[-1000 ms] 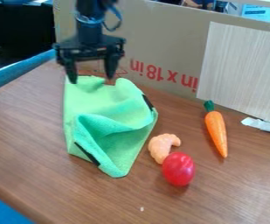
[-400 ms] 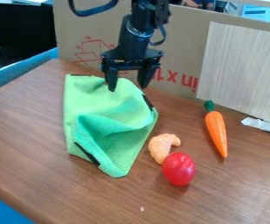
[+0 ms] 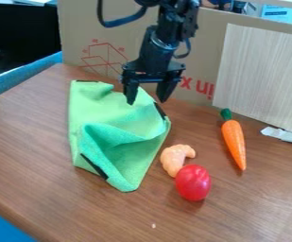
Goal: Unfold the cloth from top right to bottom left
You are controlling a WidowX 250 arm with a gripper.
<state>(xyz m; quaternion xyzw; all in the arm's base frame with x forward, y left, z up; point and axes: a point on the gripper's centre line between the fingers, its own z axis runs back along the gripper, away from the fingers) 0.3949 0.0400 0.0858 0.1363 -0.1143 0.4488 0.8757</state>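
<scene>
Begins at the left with a blue band [image 3: 21,76] behind the slanting edge of the table [image 3: 21,142]. Has smooth brown wood grain there, with a width of bare surface between that edge and the cloth [image 3: 116,116]. Places the cloth left of centre, flat on the table: soft, matt green fabric, straight along the left side, rumpled across the top, with a raised fold over the lower half. Has black strips at its top left, right and lower left edges. Tapers to a blunt point at the bottom; runs its long axis from upper left to lower right, nearer upright than level. Holds the black gripper [image 3: 147,100] over the cloth's upper right edge, pointing down, fingers spread apart, nothing grasped; cannot tell contact with the fabric. Leaves a narrow gap between cloth and curved, peach-coloured toy [image 3: 173,158]. Sets a glossy, red, egg-shaped toy [image 3: 193,183] just beside the latter, at its lower right. Continues right with a tapering orange carrot [image 3: 235,142], green top uppermost, and a pale, fine-striped board [image 3: 261,75] against the brown cardboard [image 3: 205,47]. Ends with a white strip [image 3: 290,136] near the board's foot.
</scene>
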